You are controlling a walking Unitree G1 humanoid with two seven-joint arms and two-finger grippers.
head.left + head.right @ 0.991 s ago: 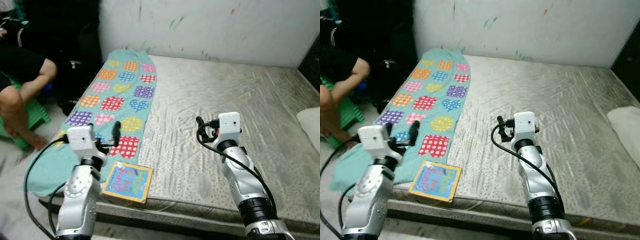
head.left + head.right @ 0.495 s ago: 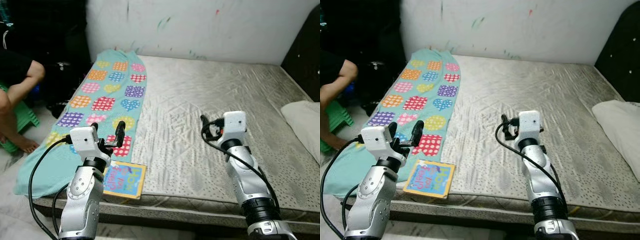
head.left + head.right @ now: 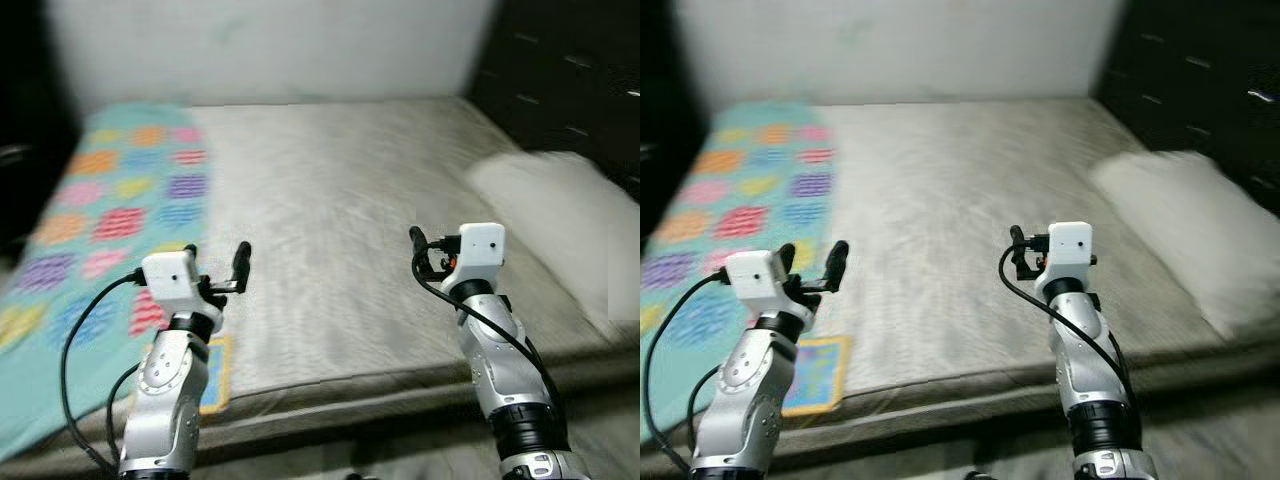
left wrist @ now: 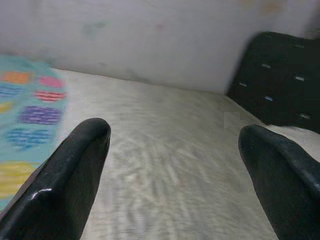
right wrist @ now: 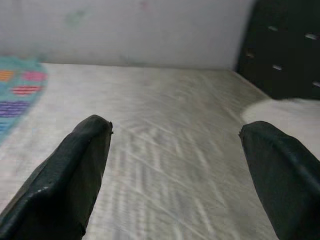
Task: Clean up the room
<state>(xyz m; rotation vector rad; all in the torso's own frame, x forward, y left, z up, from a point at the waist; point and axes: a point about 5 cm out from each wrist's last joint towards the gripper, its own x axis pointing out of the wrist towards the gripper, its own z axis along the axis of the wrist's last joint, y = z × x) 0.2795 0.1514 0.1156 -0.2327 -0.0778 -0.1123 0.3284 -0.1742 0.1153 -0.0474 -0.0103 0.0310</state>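
Book (image 3: 210, 375) lies flat at the bed's (image 3: 330, 240) near edge, lower left of frame, just beside the teal patchwork blanket (image 3: 90, 220) running up the left side. White pillow (image 3: 560, 225) at right, against the dark headboard (image 3: 570, 70). Left pincer (image 3: 215, 265) hovers above the book, fingers spread, holding nothing. Right pincer (image 5: 175, 165) over mid-mattress, spread too. Frames blurred.
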